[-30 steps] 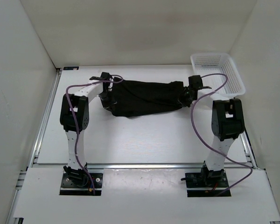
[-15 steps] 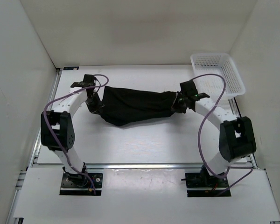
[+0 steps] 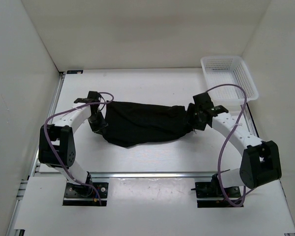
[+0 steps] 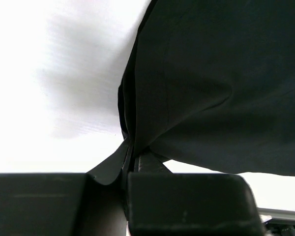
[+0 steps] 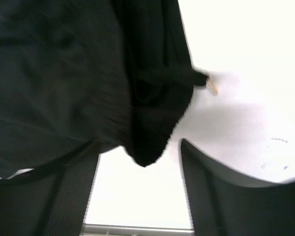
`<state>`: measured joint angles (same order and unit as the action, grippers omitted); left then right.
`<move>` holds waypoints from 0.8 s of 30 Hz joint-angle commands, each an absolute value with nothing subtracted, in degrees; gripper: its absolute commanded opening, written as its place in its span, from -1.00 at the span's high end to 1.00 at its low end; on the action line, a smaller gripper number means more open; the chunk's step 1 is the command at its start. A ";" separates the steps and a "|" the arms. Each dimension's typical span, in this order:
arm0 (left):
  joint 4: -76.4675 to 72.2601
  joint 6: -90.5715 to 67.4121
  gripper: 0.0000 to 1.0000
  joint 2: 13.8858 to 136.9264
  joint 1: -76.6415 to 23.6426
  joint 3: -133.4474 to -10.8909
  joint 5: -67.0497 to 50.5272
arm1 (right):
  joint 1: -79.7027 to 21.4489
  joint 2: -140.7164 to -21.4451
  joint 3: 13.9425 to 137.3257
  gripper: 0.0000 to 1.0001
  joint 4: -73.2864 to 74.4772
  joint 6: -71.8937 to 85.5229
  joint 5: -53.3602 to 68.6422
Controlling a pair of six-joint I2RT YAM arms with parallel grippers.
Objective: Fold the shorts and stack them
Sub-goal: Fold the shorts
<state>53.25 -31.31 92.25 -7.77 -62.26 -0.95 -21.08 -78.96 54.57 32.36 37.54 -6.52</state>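
Note:
The black shorts [image 3: 145, 123] lie stretched left to right across the middle of the table. At their left end my left gripper [image 3: 97, 123] is shut on the shorts: in the left wrist view the cloth [image 4: 206, 83] is pinched between the closed jaws. My right gripper [image 3: 195, 119] stands at the right end with its fingers [image 5: 211, 191] apart. The waistband corner [image 5: 150, 142] hangs loose between them, held by neither, and a drawstring tip [image 5: 210, 87] pokes out to the right.
A white mesh basket [image 3: 230, 77] stands at the back right corner. White walls close in the table on three sides, and a metal rail [image 3: 152, 174] runs along the near edge by the arm bases.
Both grippers have come toward the near side with the shorts and risen a little. The right gripper has opened and let go of the right end.

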 commanded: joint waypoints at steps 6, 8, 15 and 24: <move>51.77 -31.11 0.79 91.40 -8.53 -65.21 0.52 | -21.27 -83.83 66.61 -0.27 34.54 31.91 -8.44; 51.77 -31.11 0.79 91.93 -8.53 -65.21 0.53 | -21.80 -88.49 70.46 0.04 33.93 31.38 -7.92; 51.77 -31.11 0.79 92.46 -8.53 -65.83 0.53 | -21.80 -107.27 81.71 0.90 34.18 30.32 -7.55; 52.82 -29.89 0.79 92.99 -8.00 -65.83 1.05 | -20.65 -116.54 86.04 1.00 38.68 36.39 -23.38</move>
<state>52.47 -30.96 93.34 -8.32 -63.92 -0.14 -21.58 -116.29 85.36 36.60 34.68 -15.94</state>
